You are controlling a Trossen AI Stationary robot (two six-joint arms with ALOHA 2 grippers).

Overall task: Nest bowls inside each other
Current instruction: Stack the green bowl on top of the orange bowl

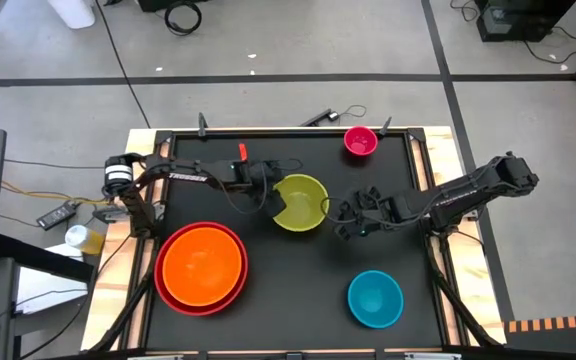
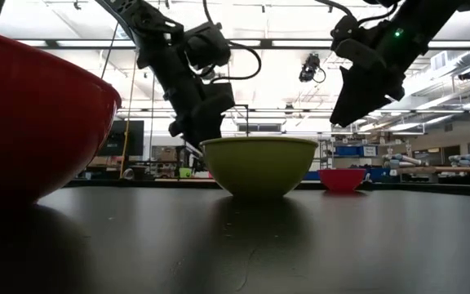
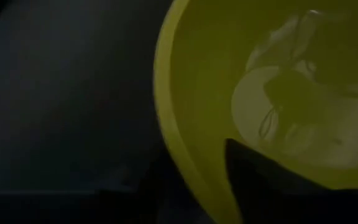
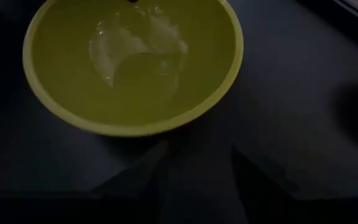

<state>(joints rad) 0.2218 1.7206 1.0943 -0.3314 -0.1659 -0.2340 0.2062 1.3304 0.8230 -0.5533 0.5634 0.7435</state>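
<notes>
The yellow-green bowl (image 1: 303, 205) stands upright on its base in the middle of the black table. My left gripper (image 1: 277, 199) is at its left rim, open, with one finger inside the bowl (image 3: 260, 180) and one outside. My right gripper (image 1: 345, 220) hangs open just right of the bowl, above the table, touching nothing; the bowl (image 4: 132, 62) lies ahead of its fingers. The orange bowl (image 1: 201, 262) sits nested in the red bowl (image 1: 168, 290) at the near left. The blue bowl (image 1: 375, 298) and the small magenta bowl (image 1: 360, 141) stand alone. My left gripper stands astride the yellow-green bowl's left rim (image 3: 182, 165), one finger inside the hollow and one outside, slanting down from the table's left. I cannot tell whether the fingers touch the wall. The bowl sits flat on the table.
The raised wooden frame (image 1: 438, 140) borders the black table top. Free table lies between the yellow-green bowl and the blue bowl, and along the near edge. Cables and small items (image 1: 63, 212) lie off the table's left side.
</notes>
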